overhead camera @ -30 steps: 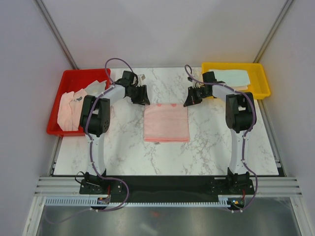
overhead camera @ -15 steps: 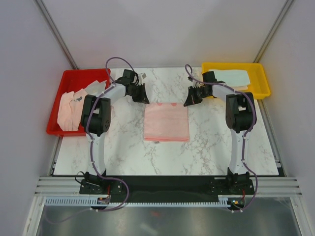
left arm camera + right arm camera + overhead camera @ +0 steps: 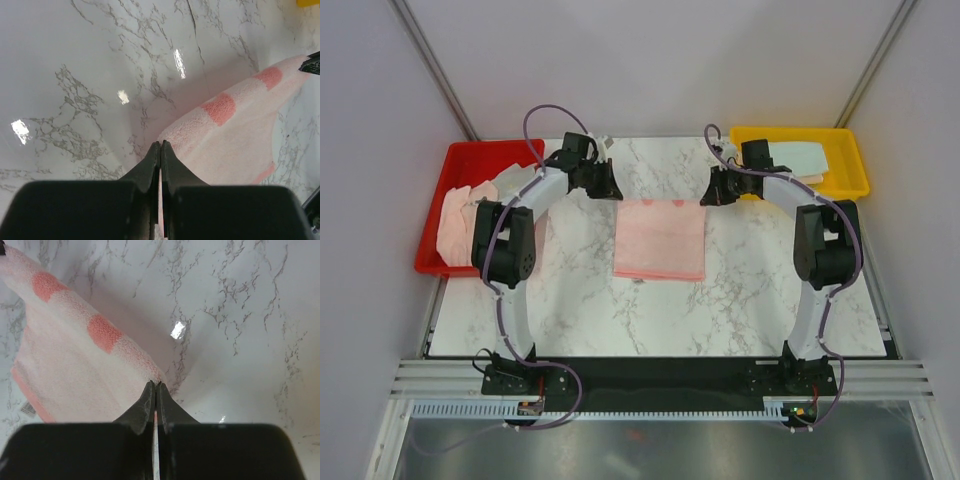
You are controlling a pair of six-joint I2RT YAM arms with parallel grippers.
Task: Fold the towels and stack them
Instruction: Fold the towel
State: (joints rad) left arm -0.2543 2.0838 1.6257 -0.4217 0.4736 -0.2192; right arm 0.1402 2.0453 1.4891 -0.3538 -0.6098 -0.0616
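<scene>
A pink towel with darker pink squares along its far edge lies in the middle of the marble table. My left gripper is shut on its far left corner, and my right gripper is shut on its far right corner. The far edge is raised off the table between them. In the left wrist view the gripper pinches the towel at its corner. The right wrist view shows the same for the right gripper on the towel. More towels lie in the red tray, and a mint green one in the yellow tray.
The red tray stands at the table's left edge and the yellow tray at the far right corner. Bare marble lies between the pink towel and the arm bases.
The left gripper has shut on the towel's far left corner. Both grippers have moved towards the back of the table, and the towel's far edge has come up and stretched with them.
</scene>
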